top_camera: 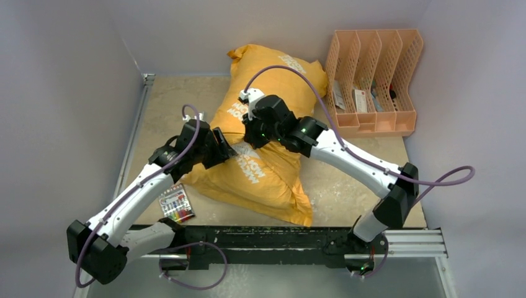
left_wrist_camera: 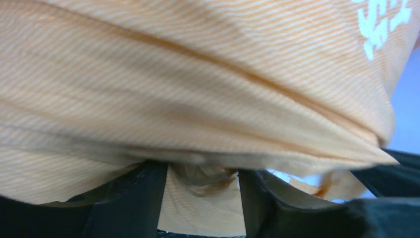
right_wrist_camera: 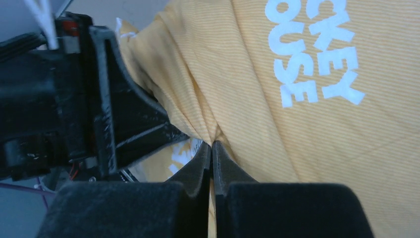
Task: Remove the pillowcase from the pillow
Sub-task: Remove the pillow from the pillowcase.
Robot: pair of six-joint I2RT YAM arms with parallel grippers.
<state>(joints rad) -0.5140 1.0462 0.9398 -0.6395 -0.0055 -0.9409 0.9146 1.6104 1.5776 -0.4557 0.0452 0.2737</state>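
Note:
The orange-yellow pillowcase (top_camera: 273, 177) lies diagonally across the table, bulging, with white "Mickey Mouse" print on it. The pillow is mostly hidden inside it. My right gripper (top_camera: 247, 136) is over the middle of the cover, near its left side. In the right wrist view it (right_wrist_camera: 212, 146) is shut on a pinched fold of the pillowcase (right_wrist_camera: 322, 148). My left gripper (top_camera: 227, 149) is at the cover's left edge, just beside the right one. In the left wrist view its jaws (left_wrist_camera: 203, 173) stand apart, and loose pillowcase fabric (left_wrist_camera: 198, 74) lies between and over them.
A peach plastic file rack (top_camera: 372, 81) holding small items stands at the back right. A pack of coloured pens (top_camera: 177, 206) lies near the front left, beside the left arm. Grey walls close in the left, back and right sides. A black rail (top_camera: 279, 239) runs along the near edge.

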